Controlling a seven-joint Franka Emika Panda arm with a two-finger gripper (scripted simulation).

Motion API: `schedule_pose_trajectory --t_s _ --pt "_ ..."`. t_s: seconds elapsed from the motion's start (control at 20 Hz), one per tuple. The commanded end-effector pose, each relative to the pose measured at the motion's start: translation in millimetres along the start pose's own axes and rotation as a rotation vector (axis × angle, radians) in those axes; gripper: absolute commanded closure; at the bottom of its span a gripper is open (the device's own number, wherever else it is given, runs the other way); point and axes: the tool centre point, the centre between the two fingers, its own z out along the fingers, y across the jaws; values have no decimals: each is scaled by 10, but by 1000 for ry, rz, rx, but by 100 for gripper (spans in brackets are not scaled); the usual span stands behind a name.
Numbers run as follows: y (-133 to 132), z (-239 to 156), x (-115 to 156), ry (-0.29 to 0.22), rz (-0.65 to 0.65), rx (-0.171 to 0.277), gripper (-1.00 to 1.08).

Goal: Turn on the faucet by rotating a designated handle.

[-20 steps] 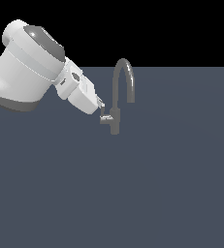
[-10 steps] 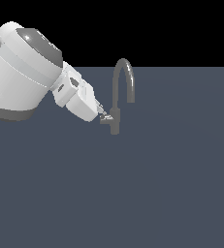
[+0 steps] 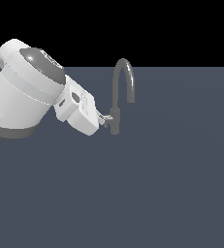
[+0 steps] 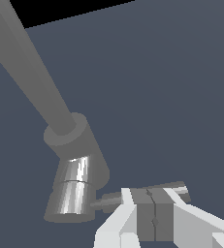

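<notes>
The arm leans in from the exterior view's left, and its gripper point(image 3: 104, 117) is right against the low body of the faucet point(image 3: 116, 116), which stands on the dark bench point(image 3: 133, 193) a little above the middle of the exterior view, its arched spout rising and curling over toward the exterior view's right. In the wrist view the jaws point(image 4: 154, 203) are drawn together with their grey pads pressed face to face, and the slim rod of the handle point(image 4: 108, 199) runs from the shiny stub on the faucet's body toward them; the pads seem to lie over or against the rod, not around it, though I cannot tell for certain whether they touch. By my reading this is the contact step: the arm is placed to push the lever, not to grip it. The rod's long axis lies roughly level, sticking out sideways from the stub, at a right angle to the upright column. The next move, I judge, calls for a steady sweep around the stub's axis, keeping the pads bearing on the rod so it does not slip past them.
</notes>
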Motion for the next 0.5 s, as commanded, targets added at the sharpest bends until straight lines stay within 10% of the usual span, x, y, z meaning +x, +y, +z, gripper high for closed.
schedule_pose_trajectory --t_s 0.0,0.45 --pt "186 187 -40 11 -2 -28 108" --pt "110 339 -262 9 -2 -15 108"
